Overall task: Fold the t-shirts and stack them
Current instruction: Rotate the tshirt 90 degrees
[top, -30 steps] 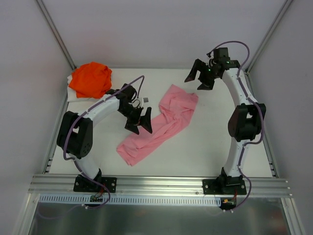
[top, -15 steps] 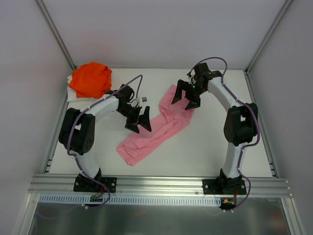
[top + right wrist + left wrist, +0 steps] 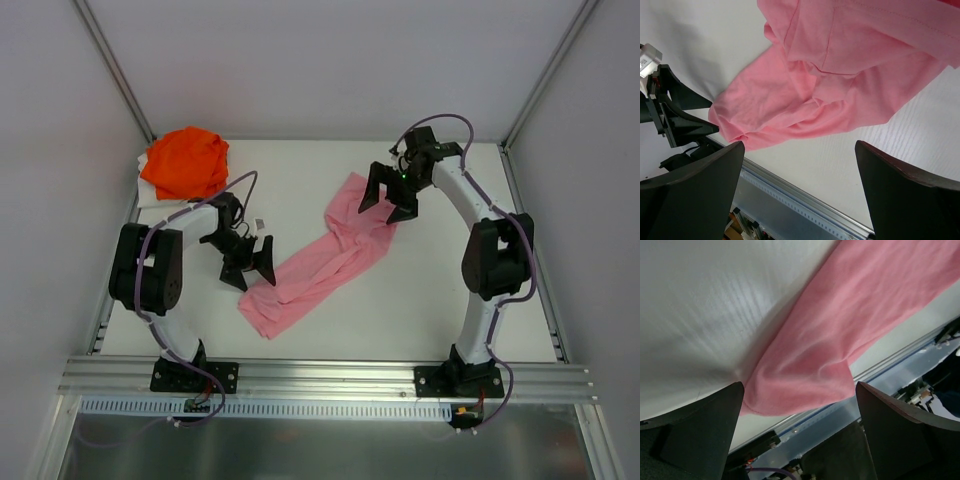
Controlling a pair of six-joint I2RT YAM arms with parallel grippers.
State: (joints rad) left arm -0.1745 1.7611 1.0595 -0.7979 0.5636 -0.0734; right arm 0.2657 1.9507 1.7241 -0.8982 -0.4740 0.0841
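A light pink t-shirt [image 3: 325, 258] lies crumpled in a long diagonal strip across the middle of the table; it also fills the left wrist view [image 3: 850, 335] and the right wrist view [image 3: 840, 75]. An orange t-shirt [image 3: 186, 161] sits bunched in the far left corner. My left gripper [image 3: 250, 264] is open, low at the pink shirt's left edge near its lower end. My right gripper [image 3: 387, 196] is open above the shirt's upper end. Nothing is between either pair of fingers.
A white cloth [image 3: 150, 192] lies under the orange shirt. The table [image 3: 440, 290] has a metal rail [image 3: 330, 376] along its near edge, where both arm bases are bolted. White walls and slanted frame posts enclose the back and sides.
My right gripper swung from the far right corner down and left to the pink shirt's upper end. My left gripper pulled back left and toward the near edge, off the shirt's middle.
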